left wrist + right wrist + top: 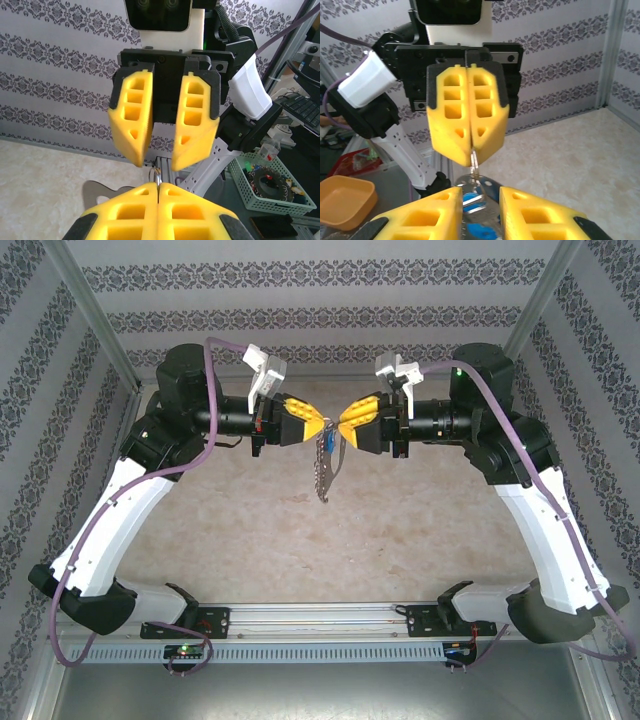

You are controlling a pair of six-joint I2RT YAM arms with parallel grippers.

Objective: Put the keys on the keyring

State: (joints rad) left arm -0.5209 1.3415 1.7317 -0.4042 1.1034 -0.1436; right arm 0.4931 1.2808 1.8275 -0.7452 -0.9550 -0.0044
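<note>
Seen from the top external camera, the two arms meet nose to nose high above the marbled table [250, 530], the left tool [318, 428] and the right tool [345, 423] almost tip to tip at the centre of the frame. The keyring [326, 475] hangs in the air between them, its row of grey metal pieces trailing straight down well clear of the table, and the blue-headed key [328, 443] sits at the top of the bunch, just under the fingertips. From the left wrist, the left tool [158, 186] has its yellow fingers pressed together, with a thin wire loop of the keyring [156, 175] poking out of the seam. Facing it, the right tool [160, 164] holds its fingers apart with a clear gap between them. A green basket [260, 185] of small parts stands off the table behind. From the right wrist, the left tool [471, 155] is clamped on the keyring [474, 164], whose thin wire drops from its fingertips. The right tool [480, 192] stands with its fingers spread to either side of the bunch, touching nothing that can be made out. The key [470, 201] shows as a patch of blue among the silver pieces in that gap. An orange bowl [345, 200] sits at lower left.
</note>
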